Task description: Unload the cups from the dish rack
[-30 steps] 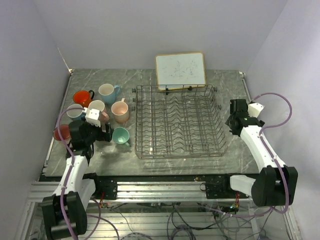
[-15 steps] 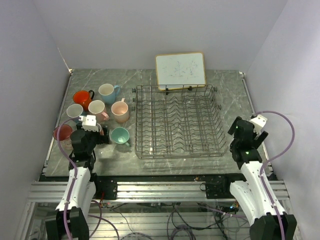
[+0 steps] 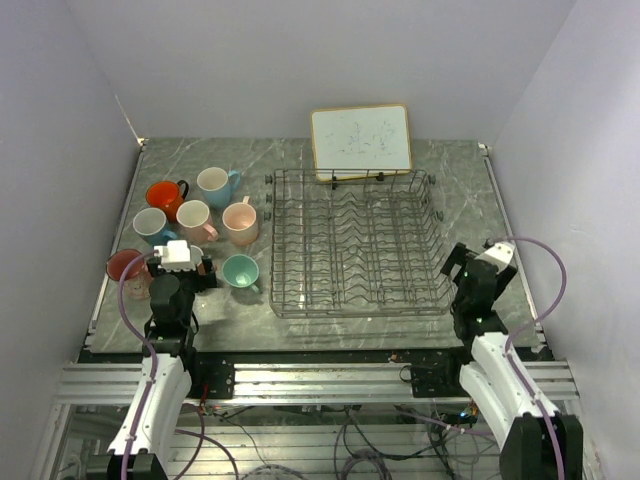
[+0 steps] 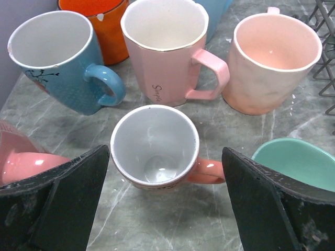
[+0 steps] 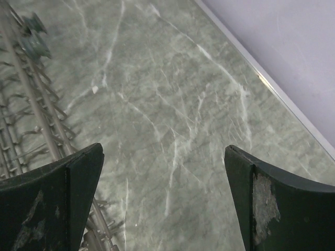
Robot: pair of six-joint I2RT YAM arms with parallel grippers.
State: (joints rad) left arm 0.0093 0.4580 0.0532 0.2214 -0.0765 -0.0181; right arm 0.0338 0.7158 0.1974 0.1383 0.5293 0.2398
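Observation:
The dish rack [image 3: 355, 245] holds no cups. The cups stand in a cluster on the table to its left: orange-red [image 3: 165, 194], light blue [image 3: 213, 183], blue [image 3: 150, 224], pink [image 3: 192, 215], peach [image 3: 240, 220], teal [image 3: 240, 270] and a dark pink one [image 3: 125, 266]. My left gripper [image 3: 188, 272] is open and empty. In the left wrist view it [image 4: 165, 150] frames a small coral-handled cup [image 4: 155, 146] standing on the table, untouched. My right gripper [image 3: 462, 272] is open and empty over bare table beside the rack's near right corner [image 5: 162, 149].
A wood-framed whiteboard [image 3: 360, 140] leans behind the rack. In the left wrist view the blue [image 4: 52, 63], pink [image 4: 165, 49] and peach [image 4: 275, 60] cups stand close behind the small cup. The rack's wire edge [image 5: 31, 104] is left of my right fingers.
Both arms have drawn back toward their bases. The left gripper is still over the cup cluster. The right gripper is still beside the rack's near right corner.

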